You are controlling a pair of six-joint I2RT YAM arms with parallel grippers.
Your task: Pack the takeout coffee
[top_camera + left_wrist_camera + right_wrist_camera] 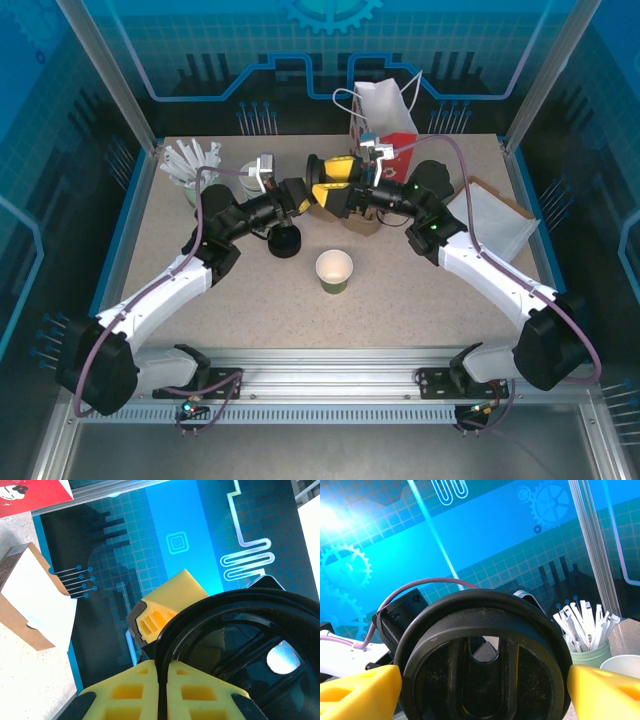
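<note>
While the left tool (162, 680) pinches the lid (430, 665), the right tool (482, 690) is closing on it

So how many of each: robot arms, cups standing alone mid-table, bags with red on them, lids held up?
Arms: 2 (left arm, right arm)
Cup: 1
Bag: 1
Lid: 1
Total: 5

1. The left arm (170, 285) reaches from the near-left desk edge toward mid-back. The left tool (162, 670) pinches the rim of a black lid (240, 630).
2. The right arm (490, 270) reaches in from the near-right. The right tool (485, 680) is closing on the lid across its width.
</note>
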